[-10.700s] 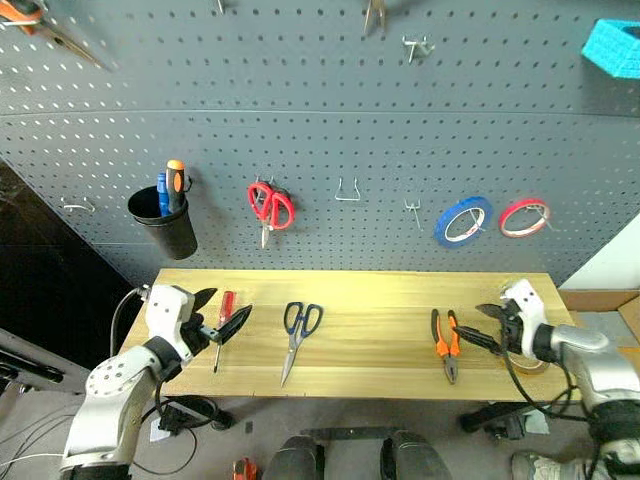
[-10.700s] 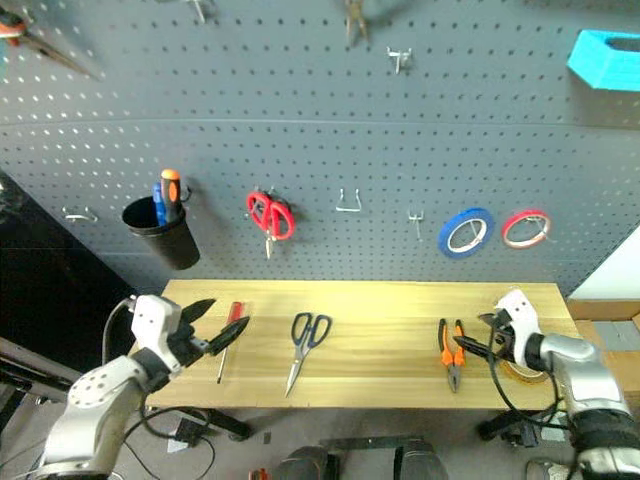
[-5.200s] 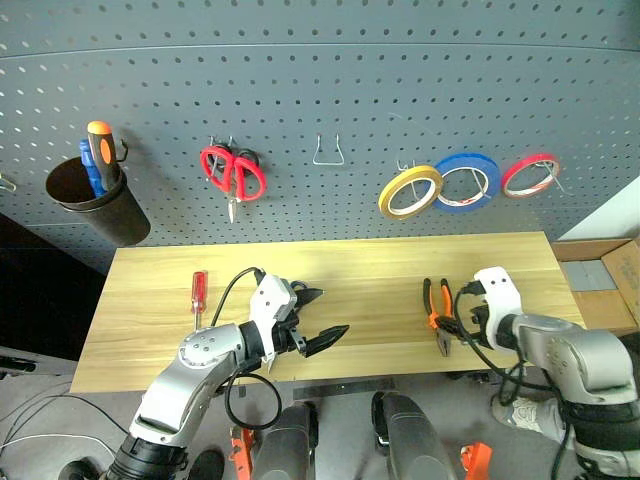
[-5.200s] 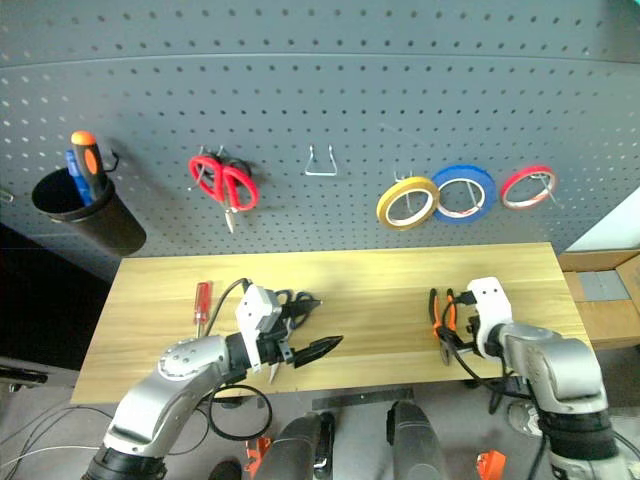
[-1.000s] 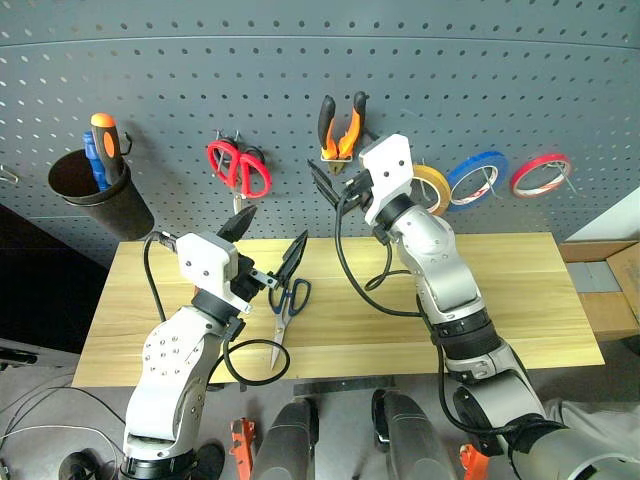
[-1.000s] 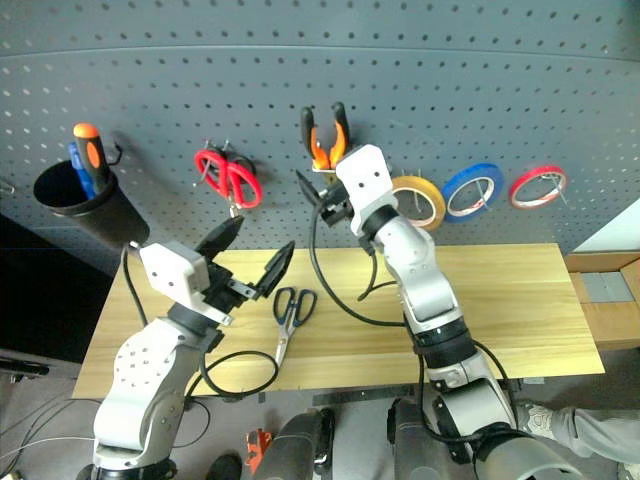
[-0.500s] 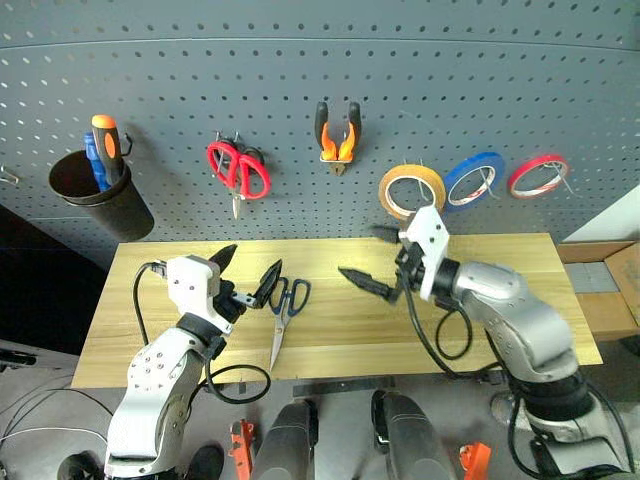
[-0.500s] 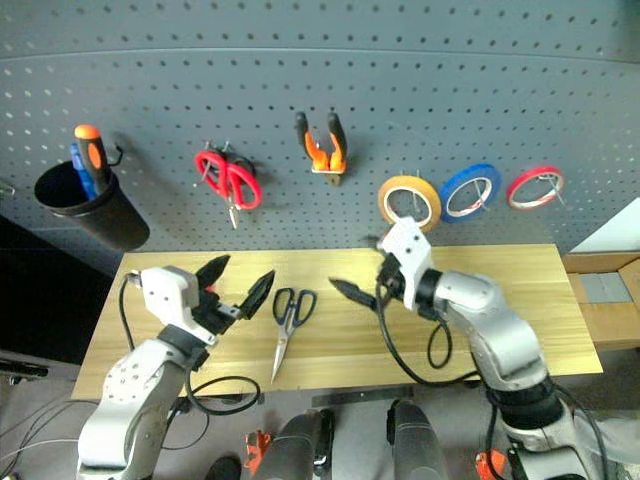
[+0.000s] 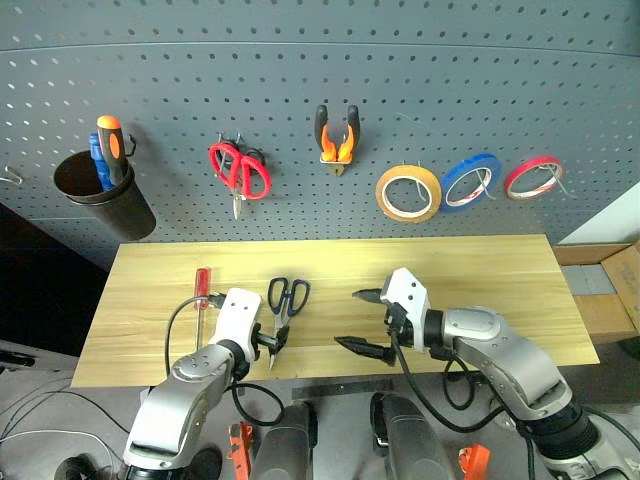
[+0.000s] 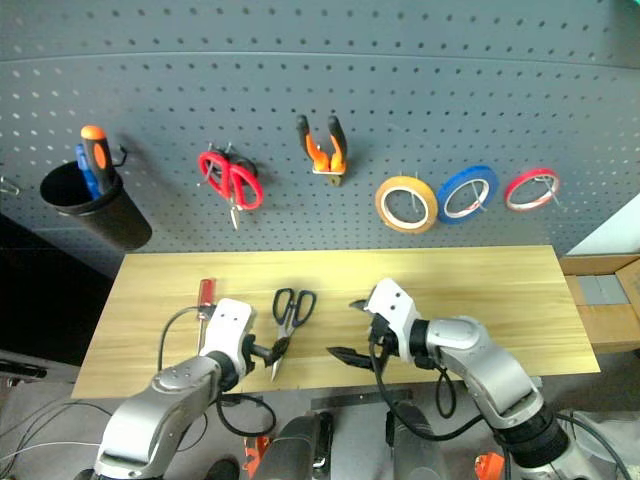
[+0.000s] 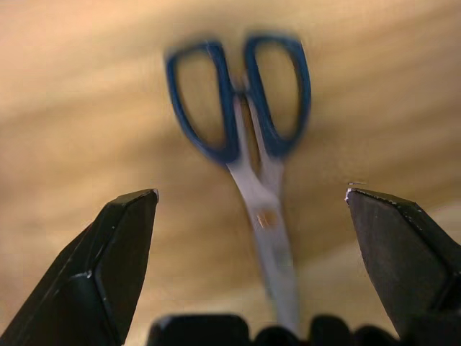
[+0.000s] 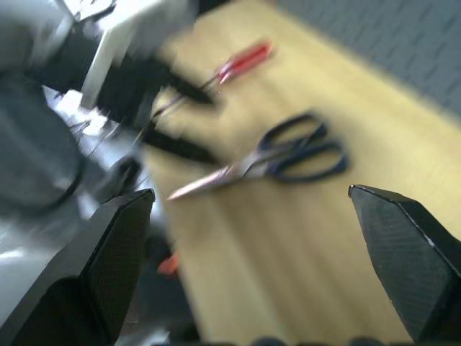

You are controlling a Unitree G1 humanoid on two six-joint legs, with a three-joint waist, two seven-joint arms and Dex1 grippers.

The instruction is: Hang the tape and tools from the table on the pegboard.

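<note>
The left pincer [image 9: 268,343] stands wide open and empty, low over the surface [image 9: 480,265], with the blue-handled scissors [image 9: 283,304] lying flat just ahead of it. The blades point back toward the pincer and run between its two fingers, the handle loops on the far side; this line-up suits a grasp across the blades or the pivot, which appears to be the step in hand. The wrist view is blurred, so contact with the blades cannot be confirmed.

The right pincer [image 9: 365,321] is also fully open and holds nothing. It points toward the scissors from their other side, well apart from them.

The red-handled screwdriver [image 9: 200,287] lies on the surface beyond the left pincer, on its outer side, not yet hung.

On the dark grey pegboard [image 9: 480,90] behind the surface, the orange-and-black pliers [image 9: 337,135] and the yellow tape roll [image 9: 408,193] hang on hooks. Beside them hang the blue tape roll [image 9: 473,181], red tape roll [image 9: 532,177], red-handled scissors [image 9: 240,171] and a black cup [image 9: 105,195] of screwdrivers.
</note>
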